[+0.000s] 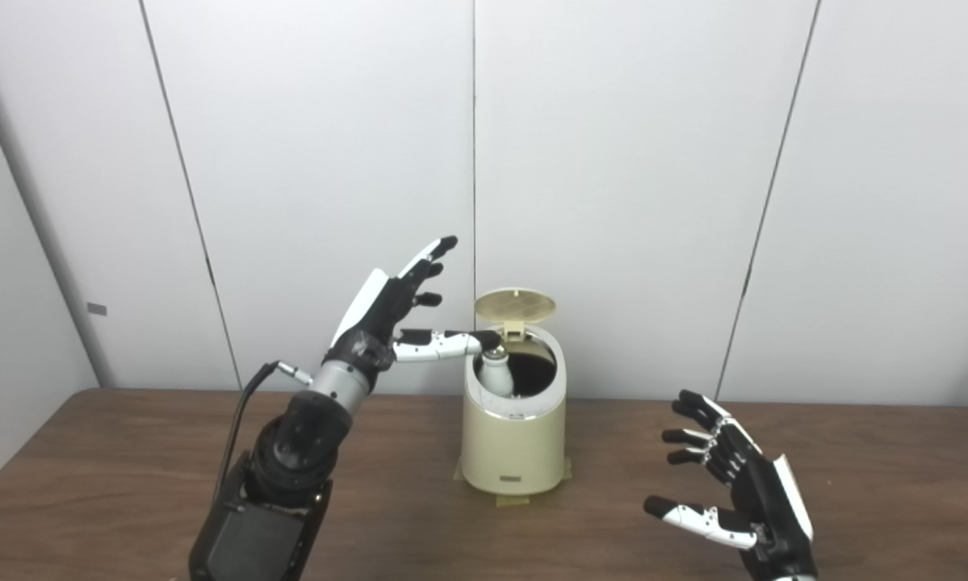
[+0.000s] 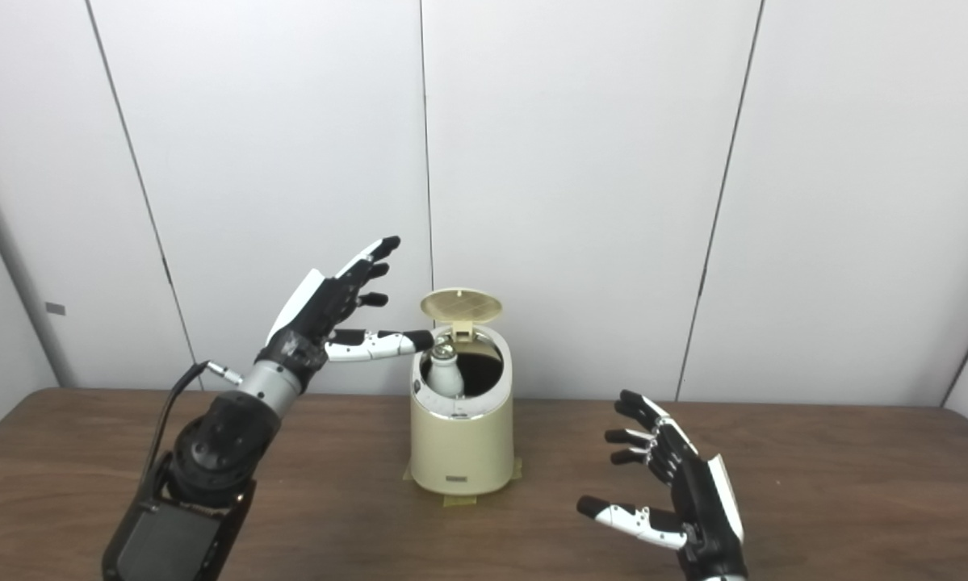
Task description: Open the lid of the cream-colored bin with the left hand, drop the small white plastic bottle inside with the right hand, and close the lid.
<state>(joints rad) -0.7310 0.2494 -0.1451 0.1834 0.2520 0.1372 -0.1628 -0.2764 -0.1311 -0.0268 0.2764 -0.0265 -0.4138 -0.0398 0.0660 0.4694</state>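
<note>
Inside bin (image 1: pixel 514 436), bottle (image 1: pixel 497 374), beside thumb.

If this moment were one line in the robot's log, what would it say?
lid: up | bottle: inside bin | left hand: open, by rim | right hand: open, empty, apart | left: close lid

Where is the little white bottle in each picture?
Left eye view: the small white bottle stands inside the open cream-colored bin, near the middle of the picture, by the bin's left inner wall.
Right eye view: the same bottle shows left of the middle, again inside the bin.
Shared landmark: the raised lid just above it.
</note>
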